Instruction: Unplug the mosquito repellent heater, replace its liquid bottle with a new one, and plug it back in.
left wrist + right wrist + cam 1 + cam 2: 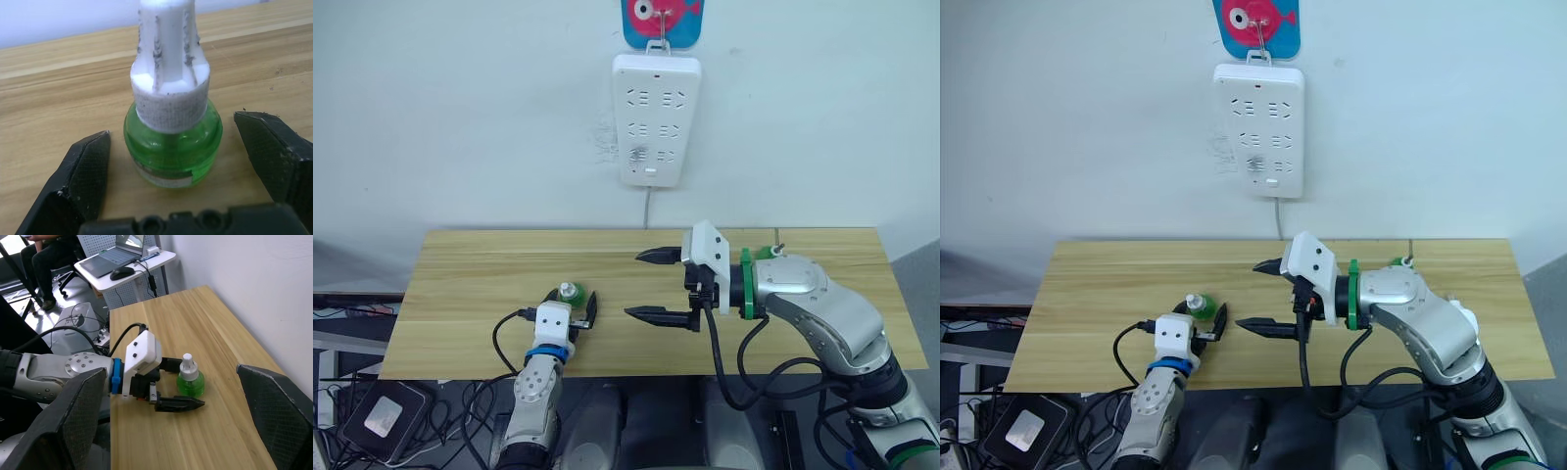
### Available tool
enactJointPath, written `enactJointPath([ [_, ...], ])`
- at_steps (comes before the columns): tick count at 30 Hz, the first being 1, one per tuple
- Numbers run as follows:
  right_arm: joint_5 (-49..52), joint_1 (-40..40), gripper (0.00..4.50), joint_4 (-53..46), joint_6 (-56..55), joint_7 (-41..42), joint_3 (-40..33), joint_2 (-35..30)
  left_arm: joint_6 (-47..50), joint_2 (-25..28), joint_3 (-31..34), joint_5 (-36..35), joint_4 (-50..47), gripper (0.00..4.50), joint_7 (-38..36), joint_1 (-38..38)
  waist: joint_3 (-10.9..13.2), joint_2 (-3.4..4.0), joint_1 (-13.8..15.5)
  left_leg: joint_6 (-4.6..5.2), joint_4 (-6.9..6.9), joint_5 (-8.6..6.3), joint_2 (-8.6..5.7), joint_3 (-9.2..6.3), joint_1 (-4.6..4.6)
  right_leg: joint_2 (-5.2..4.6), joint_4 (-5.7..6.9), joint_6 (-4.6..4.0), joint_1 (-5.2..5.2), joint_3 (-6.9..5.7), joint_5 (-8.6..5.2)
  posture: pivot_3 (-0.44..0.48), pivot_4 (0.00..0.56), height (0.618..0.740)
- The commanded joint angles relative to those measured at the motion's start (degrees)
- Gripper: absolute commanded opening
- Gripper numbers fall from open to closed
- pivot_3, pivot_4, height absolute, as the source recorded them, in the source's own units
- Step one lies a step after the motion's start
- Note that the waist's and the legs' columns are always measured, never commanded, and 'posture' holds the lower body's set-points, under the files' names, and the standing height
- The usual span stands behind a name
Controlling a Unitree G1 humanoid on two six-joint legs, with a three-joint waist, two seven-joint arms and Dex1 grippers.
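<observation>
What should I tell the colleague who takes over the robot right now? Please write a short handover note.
Left claw: open, fingers on either side of the green liquid bottle, which stands upright on the wooden table; not gripped yet.
Right claw: open, holding nothing, above the middle of the table.
Power strip hangs on the wall; nothing is plugged into it, so unplugging looks done. I cannot locate the heater itself.
Something green sits behind the right arm, too hidden to identify.
Left: grasp the bottle, fit it to the heater, plug back in.
</observation>
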Motion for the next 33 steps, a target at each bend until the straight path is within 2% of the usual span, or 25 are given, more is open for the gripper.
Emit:
enactJointPath([
  [1,-0.77,-0.52,4.5,0.16,-2.47,-0.05,0.06,0.41,-1.3,0.08,0.13,0.27,2.16,3.35,0.1,0.38,0.0,0.0,0.01,0.0,0.0,0.0,-0.01,0.0,0.0,0.0,0.0,0.0,0.0,0.01,0.0,0.099,0.401,0.74],
  [4,-1.94,-0.48,4.5,1.4,-3.76,-0.35,-0.03,0.42,-1.76,0.34,0.25,0.17,2.91,2.38,-0.28,0.07,0.01,0.0,0.0,0.0,-0.02,0.0,0.0,-0.01,0.0,0.0,-0.02,0.0,-0.01,0.0,0.0,0.097,0.397,0.74],
  [5,-2.28,-0.42,4.5,1.74,-4.2,-0.46,-0.03,0.44,-1.93,0.46,0.22,0.2,3.22,2.23,-0.4,-0.02,0.01,0.0,0.0,0.0,-0.02,0.0,0.0,-0.02,0.0,0.0,-0.02,0.0,0.0,-0.01,0.0,0.096,0.394,0.74],
  [9,-3.28,0.18,4.5,2.28,-5.61,-0.72,-0.22,0.65,-1.9,1.33,-0.58,0.83,2.87,2.23,-1.32,-0.13,0.0,0.01,0.0,-0.01,-0.02,0.0,0.01,-0.01,0.0,0.0,-0.02,0.0,0.0,-0.01,0.0,0.092,0.373,0.74],
  [12,-3.72,0.76,4.5,2.7,-6.83,-0.78,-0.96,0.24,-0.68,3.87,-3.42,4.04,0.5,2.23,-3.24,-1.03,0.0,0.01,0.0,-0.01,-0.02,0.0,0.0,-0.02,0.0,0.0,-0.03,0.0,0.0,-0.02,0.0,0.093,0.361,0.74],
  [15,-3.71,1.88,4.5,3.57,-8.34,-0.31,-2.58,-0.87,3.35,7.05,-6.81,2.66,-4.26,2.23,-11.1,-4.05,-0.01,0.0,0.14,-0.02,-0.01,0.0,-0.01,-0.04,-0.02,-0.01,-0.04,0.01,0.0,-0.03,0.0,0.101,0.341,0.74],
  [18,-3.33,3.71,4.5,3.47,-9.95,1.28,-4.41,-3.36,8.69,11.85,-10.77,-0.77,-10.06,2.23,-23.51,-8.16,-0.01,-0.01,0.33,-0.03,0.02,0.01,-0.05,-0.15,-0.11,-0.02,-0.06,0.01,0.0,-0.1,0.0,0.1,0.321,0.74],
  [24,-2.83,5.54,4.5,4.31,-10.26,0.78,-6.39,-4.04,16.36,17.38,-15.15,-6.76,-14.82,2.23,-40.87,-16.93,-0.13,0.05,-0.35,-0.04,-0.03,0.01,0.01,-0.02,-0.11,-0.01,-0.07,0.01,-0.1,-0.06,0.01,0.075,0.279,0.74],
  [30,-2.18,6.29,4.5,3.89,-8.75,-2.52,-7.22,-1.69,22.66,18.97,-16.87,-10.46,-17.41,2.23,-49.81,-21.26,-0.19,0.04,-0.5,-0.05,-0.01,0.01,0.0,0.0,-0.13,-0.01,-0.06,0.01,-0.12,-0.06,0.01,0.036,0.256,0.74],
  [33,-1.97,6.95,4.5,3.33,-7.89,-4.12,-7.05,-0.34,22.48,20.11,-17.81,-10.04,-17.25,2.23,-53.39,-22.5,-0.27,-0.03,-0.71,-0.05,0.01,0.01,-0.01,0.0,-0.14,-0.02,-0.06,0.01,-0.12,-0.06,0.01,0.026,0.246,0.74],
])
